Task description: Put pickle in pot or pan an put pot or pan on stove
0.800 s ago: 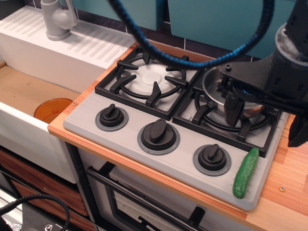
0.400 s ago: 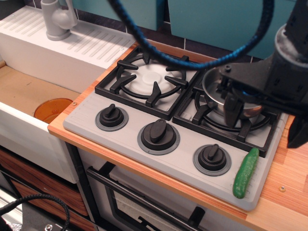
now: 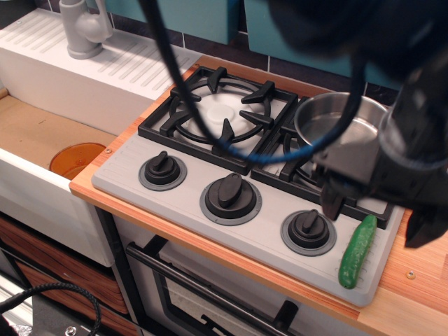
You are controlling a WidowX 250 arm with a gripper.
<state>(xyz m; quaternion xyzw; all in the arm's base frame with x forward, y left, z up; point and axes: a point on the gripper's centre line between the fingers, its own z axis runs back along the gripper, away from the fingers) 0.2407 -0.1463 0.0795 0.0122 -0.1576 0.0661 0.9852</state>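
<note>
- Pickle: small bumpy green toy pickle lies flat on the front right corner of the light grey toy stove, just right of the rightmost black knob. Long axis runs roughly front to back, far end tilted slightly right. Nothing touches it.
- Small shiny stainless-steel round saucepan sits on the right black burner grate, upright. What shows of its inside is bare metal; its near side is hidden behind the arm.
- Robot gripper, dark and partly blurred, hangs over the front edge of the right burner, between saucepan and pickle. One dark finger points down just above the grate's front edge; a second dark part shows at the far right above the wooden tabletop.
- Jaws: appear spread apart, with nothing held between them. Motion blur limits certainty on how wide.
- Blue-and-black cable loops down across the left burner grate.
- Left burner's white disc is uncovered.
- Orange round disc lies in the recessed area left of the stove; grey faucet stands on the white sink unit behind it.
</note>
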